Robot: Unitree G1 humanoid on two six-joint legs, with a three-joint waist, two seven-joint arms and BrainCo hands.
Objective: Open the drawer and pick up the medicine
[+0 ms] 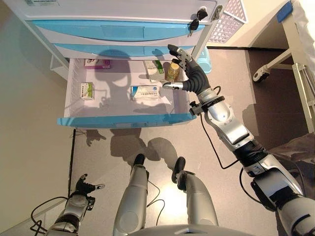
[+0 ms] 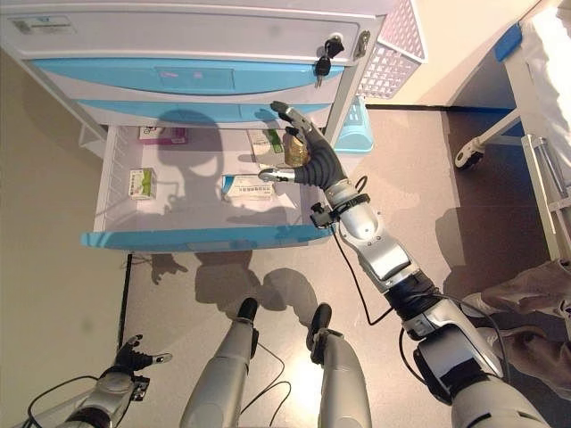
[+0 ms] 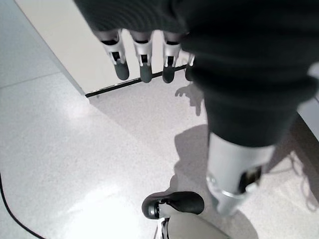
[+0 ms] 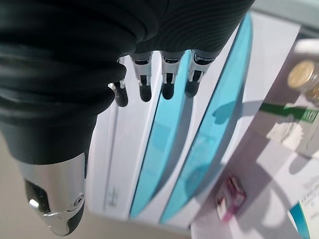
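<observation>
Left eye view, as I log it from my station: cabinet (image 1: 123, 10) with blue-fronted drawers, a bunch of keys (image 1: 197, 19) hanging in its lock; bottom drawer (image 1: 123, 120) pulled fully out.

Drawer contents:
- pink box (image 1: 97, 63), back left
- green-and-white box (image 1: 87, 90), left side
- blue-and-white medicine box (image 1: 145, 92), centre
- green-striped box (image 1: 153, 69), back right
- small amber bottle (image 1: 172, 71), just beside that box

My right hand (image 1: 189, 73) hovers over the drawer's right end near the bottle; fingers spread and straight, thumb apart, nothing held.

My left hand (image 1: 84, 188) hangs low by the floor, well apart from the drawer; fingers loose, empty.

White lattice basket (image 1: 229, 19) hangs at the cabinet's right side.
</observation>
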